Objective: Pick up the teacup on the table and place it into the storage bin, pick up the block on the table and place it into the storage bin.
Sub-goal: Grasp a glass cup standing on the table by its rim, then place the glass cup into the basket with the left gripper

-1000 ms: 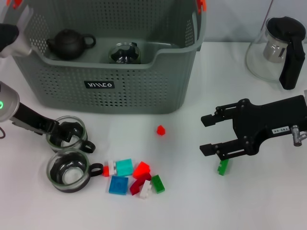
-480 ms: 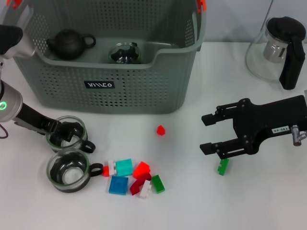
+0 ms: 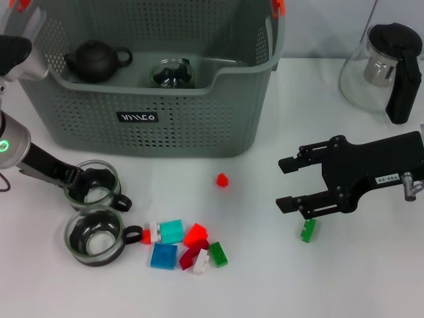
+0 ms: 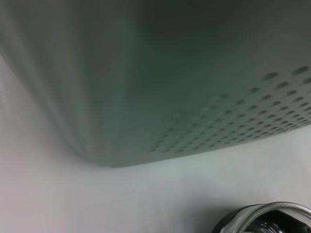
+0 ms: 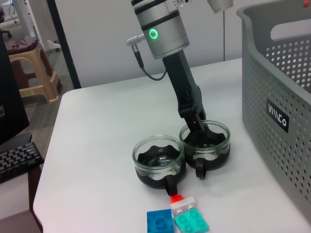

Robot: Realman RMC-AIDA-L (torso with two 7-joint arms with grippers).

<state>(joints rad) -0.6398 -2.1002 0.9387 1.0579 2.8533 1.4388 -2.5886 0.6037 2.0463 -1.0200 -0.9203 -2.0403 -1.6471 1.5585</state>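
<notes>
Left end effector [image 3: 85,183] has settled lower into the far teacup [image 3: 97,188], near the storage bin [image 3: 199,126]; its grip I cannot tell, and no lift yet. Right end effector [image 3: 289,183] hangs wide open, unmoved, above the green block [image 3: 308,230] on the counter [image 3: 265,278]

A second teacup [image 3: 95,236] touches the gripped teacup [image 3: 93,187]; toy blocks lie between the tools.

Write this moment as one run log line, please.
left gripper: in teacup beside storage bin | right gripper: open, above green block
</notes>
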